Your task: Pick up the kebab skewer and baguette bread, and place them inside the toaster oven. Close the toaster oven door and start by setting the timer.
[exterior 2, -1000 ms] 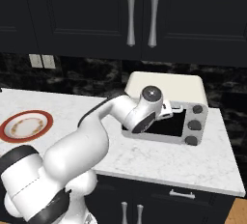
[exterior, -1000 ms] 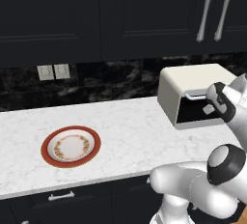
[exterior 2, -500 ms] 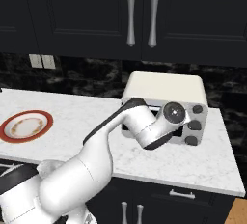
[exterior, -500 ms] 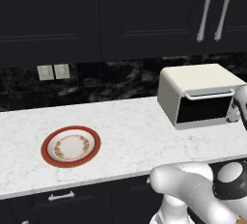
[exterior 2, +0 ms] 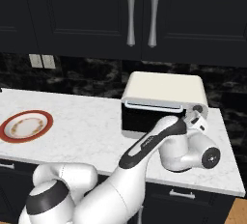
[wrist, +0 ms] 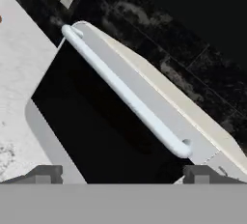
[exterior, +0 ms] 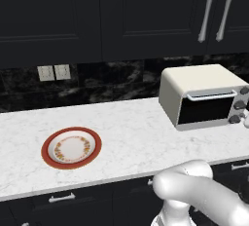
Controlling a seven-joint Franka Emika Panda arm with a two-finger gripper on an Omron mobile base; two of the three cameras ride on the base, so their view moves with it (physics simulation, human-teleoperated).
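Observation:
The cream toaster oven (exterior: 204,80) (exterior 2: 166,87) stands at the right end of the counter. Its dark glass door (exterior: 203,109) (exterior 2: 140,119) (wrist: 96,131) is shut, with the silver bar handle (wrist: 125,95) along its top edge. My gripper (exterior 2: 195,120) (wrist: 123,175) hovers at the oven's right front, by the knobs (exterior: 240,105). It is open, with nothing between its wide-set fingertips (wrist: 48,174). The kebab skewer and the baguette bread are hidden from view.
A red-rimmed plate (exterior: 45,148) (exterior 2: 29,113) lies bare on the white marble counter (exterior: 131,137) to the left. Dark wall cabinets with long handles (exterior: 208,13) hang above the oven. The counter's right end (exterior 2: 226,160) lies just past the oven.
My arm has swung right across the oven's front, from the door area to the knob side. The jaws have stayed wide apart.

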